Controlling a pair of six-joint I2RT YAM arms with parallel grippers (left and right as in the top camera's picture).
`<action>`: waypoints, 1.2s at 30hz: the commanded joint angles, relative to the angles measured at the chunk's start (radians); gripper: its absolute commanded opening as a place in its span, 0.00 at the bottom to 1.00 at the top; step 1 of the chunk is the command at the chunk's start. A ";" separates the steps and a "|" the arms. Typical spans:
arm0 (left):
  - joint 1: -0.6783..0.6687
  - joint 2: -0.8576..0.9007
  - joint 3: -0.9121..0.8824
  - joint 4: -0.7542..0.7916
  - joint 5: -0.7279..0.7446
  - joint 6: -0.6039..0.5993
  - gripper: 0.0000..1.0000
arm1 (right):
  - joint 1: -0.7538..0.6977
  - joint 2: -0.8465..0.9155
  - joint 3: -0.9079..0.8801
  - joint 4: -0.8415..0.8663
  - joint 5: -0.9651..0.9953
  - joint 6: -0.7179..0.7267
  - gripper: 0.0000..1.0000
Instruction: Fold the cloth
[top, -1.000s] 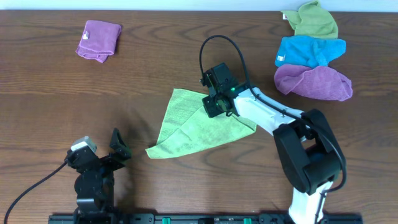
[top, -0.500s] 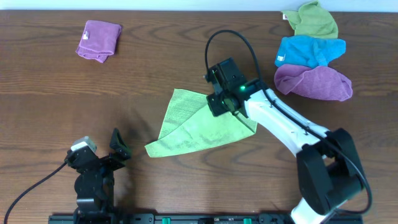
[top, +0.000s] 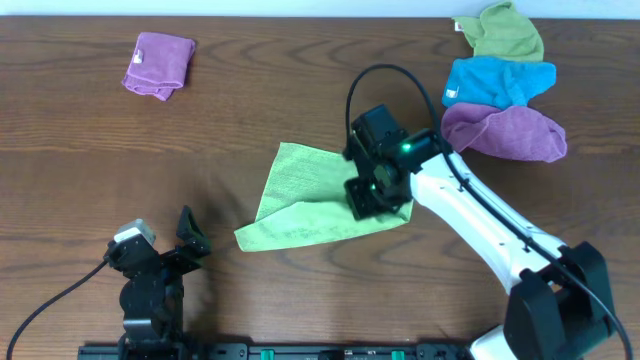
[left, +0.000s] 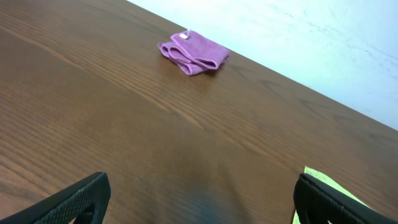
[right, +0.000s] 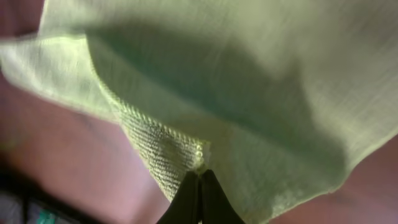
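1. At the far left, toward the back of the table (top: 80, 150), sits a small folded purple cloth (top: 160, 64), well apart from the work and no part of this move
2. At the front left, the left gripper (left: 202, 190) has its fingers spread wide with nothing between them, low over bare wood. Only a tip of the green cloth (top: 300, 195) shows at the right edge of its wrist view
3. In the centre, the green cloth lies on the table. Its long axis slants from a pointed near-left corner up toward its right end, where a layer looks doubled over
4. Over that right end is the right gripper (right: 199, 180), its fingers pressed together and clamped on the cloth's hemmed edge. Nearly all the cloth stretches away to this gripper's left, but I judge the fold has to be carried toward the front. The right arm is the nearer one and holds the edge
5. At the far right, a pile of cloths (top: 500, 85) in green, blue and purple rests near the right arm's forearm but clear of the green cloth
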 joint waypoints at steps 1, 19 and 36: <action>-0.004 -0.005 -0.024 -0.004 0.000 0.000 0.95 | 0.032 -0.011 0.013 -0.104 -0.179 0.022 0.18; -0.004 -0.005 -0.024 -0.004 0.000 0.000 0.95 | 0.113 -0.010 0.012 -0.049 0.003 -0.002 0.01; -0.004 -0.005 -0.024 -0.004 0.000 0.000 0.95 | 0.167 -0.273 -0.010 -0.042 0.288 0.176 0.02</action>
